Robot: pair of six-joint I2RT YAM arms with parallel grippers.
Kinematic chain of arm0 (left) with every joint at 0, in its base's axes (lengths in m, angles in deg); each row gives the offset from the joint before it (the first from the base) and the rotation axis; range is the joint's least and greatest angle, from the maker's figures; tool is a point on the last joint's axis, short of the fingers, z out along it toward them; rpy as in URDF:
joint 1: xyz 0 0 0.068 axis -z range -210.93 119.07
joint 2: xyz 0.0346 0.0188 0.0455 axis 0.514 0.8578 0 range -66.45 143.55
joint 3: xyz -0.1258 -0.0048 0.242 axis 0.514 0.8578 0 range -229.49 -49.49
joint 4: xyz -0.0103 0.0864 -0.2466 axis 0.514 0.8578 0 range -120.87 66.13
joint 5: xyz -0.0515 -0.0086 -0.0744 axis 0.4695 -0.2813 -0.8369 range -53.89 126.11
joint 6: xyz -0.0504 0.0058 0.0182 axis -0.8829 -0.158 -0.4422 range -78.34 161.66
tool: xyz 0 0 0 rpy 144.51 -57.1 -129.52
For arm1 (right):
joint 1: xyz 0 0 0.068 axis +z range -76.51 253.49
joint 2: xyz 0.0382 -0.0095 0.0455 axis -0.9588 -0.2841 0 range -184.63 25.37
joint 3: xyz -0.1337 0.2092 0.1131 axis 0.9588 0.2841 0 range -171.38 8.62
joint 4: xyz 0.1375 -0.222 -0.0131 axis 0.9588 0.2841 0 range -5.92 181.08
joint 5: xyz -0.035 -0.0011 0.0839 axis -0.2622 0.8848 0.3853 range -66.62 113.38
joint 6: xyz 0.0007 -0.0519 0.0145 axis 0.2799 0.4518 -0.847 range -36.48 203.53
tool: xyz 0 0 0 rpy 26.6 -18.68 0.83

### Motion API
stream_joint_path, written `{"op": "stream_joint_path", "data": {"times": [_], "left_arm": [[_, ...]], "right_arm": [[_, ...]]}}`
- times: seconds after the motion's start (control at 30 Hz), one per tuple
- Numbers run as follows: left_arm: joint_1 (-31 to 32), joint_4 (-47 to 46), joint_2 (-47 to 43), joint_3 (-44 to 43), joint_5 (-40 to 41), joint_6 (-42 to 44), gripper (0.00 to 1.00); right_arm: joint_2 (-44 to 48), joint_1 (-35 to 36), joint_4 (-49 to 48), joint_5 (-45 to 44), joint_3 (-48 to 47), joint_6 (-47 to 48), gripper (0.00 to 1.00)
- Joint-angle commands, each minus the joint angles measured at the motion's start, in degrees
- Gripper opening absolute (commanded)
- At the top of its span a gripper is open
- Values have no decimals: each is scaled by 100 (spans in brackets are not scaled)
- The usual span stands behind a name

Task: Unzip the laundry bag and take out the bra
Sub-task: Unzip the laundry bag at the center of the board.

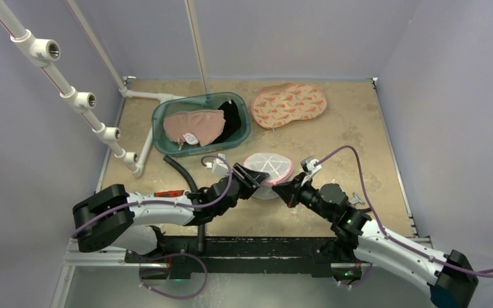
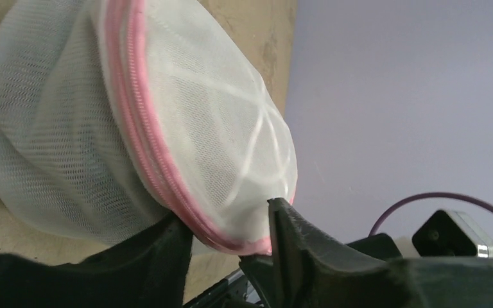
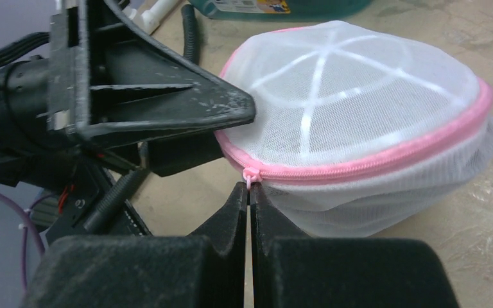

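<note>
The laundry bag (image 1: 268, 168) sits on the worktop (image 1: 359, 135) between the two arms. It is a white mesh dome with a pink zipper (image 3: 385, 157) running round its rim. The zipper is closed along the whole length in view, and no bra can be made out through the mesh.

The right gripper (image 3: 249, 192) has its jaws pressed together on the small pink zipper pull (image 3: 250, 175), at the near edge of the bag. The left gripper (image 2: 228, 218) stands partway closed around the rim, with one finger over the dome and one beneath it. Both touch the mesh, but the pictures do not show how firm that hold is.

The bag looks very light and soft, with thin ribs keeping the dome in shape. It would likely slide or crumple if the pull were dragged without a counter-hold. The mesh is slick and fine, so a pinch on the stiffer zipper tape beside the slider should hold better than a pinch on bare netting. The pull tab is tiny and could slip out if tugged at an angle. Drawing it along the line of the teeth seems safest.
</note>
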State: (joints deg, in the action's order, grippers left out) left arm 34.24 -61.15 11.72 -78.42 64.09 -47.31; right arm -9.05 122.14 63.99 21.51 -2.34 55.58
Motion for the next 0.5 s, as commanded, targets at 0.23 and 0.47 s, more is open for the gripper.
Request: {"op": "stream_joint_path", "data": {"times": [0.23,0.47], "left_arm": [[-547,224,-429,-89,-205,491,0],[-805,931,-1244,-112,-294,1167,0]], "right_arm": [[133,19,-40,-84,-231,111,0],[437,21,641,-1032,-394,-196,0]]}}
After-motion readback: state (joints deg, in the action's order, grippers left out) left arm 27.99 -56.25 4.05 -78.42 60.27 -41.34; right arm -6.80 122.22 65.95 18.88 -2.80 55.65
